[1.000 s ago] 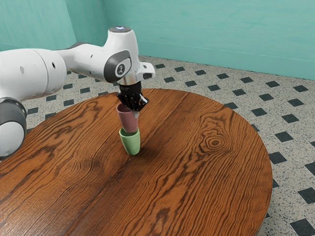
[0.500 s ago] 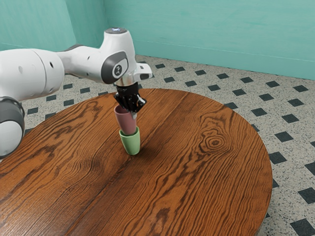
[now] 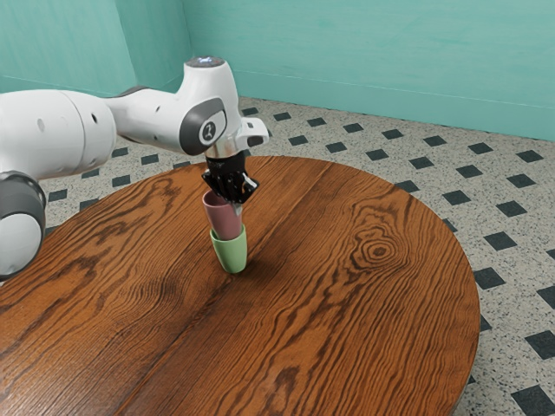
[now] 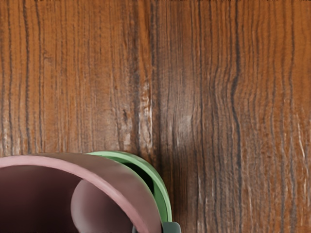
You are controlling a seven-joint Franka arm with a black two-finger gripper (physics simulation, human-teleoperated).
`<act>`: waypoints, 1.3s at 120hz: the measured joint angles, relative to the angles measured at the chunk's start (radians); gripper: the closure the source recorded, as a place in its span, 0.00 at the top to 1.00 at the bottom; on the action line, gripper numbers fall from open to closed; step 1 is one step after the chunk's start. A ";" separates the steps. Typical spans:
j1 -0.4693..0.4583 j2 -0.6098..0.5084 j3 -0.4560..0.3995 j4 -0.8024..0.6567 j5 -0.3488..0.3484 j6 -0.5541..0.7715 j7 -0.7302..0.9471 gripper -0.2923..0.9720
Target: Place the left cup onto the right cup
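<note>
A pink cup (image 3: 224,218) stands tilted with its base inside a green cup (image 3: 232,253), which rests on the round wooden table (image 3: 364,295) left of its middle. My gripper (image 3: 231,192) sits at the pink cup's rim, shut on it. Just under the hand, the wrist view has the pink cup's (image 4: 104,177) open mouth, with the green cup's rim (image 4: 158,184) curving around it on the side toward the bare wood (image 4: 218,97).
The table's edge (image 3: 473,286) curves round at the exterior view's right, above a black-and-white checked floor (image 3: 503,191). Teal walls (image 3: 390,43) stand behind. The white arm (image 3: 78,130) reaches in from the exterior view's left.
My hand has come down a little and shifted slightly, and the pink cup has sunk deeper into the green cup. The green cup has stayed in place.
</note>
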 joint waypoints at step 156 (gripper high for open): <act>-0.015 -0.054 0.020 0.007 -0.008 -0.046 0.011 0.75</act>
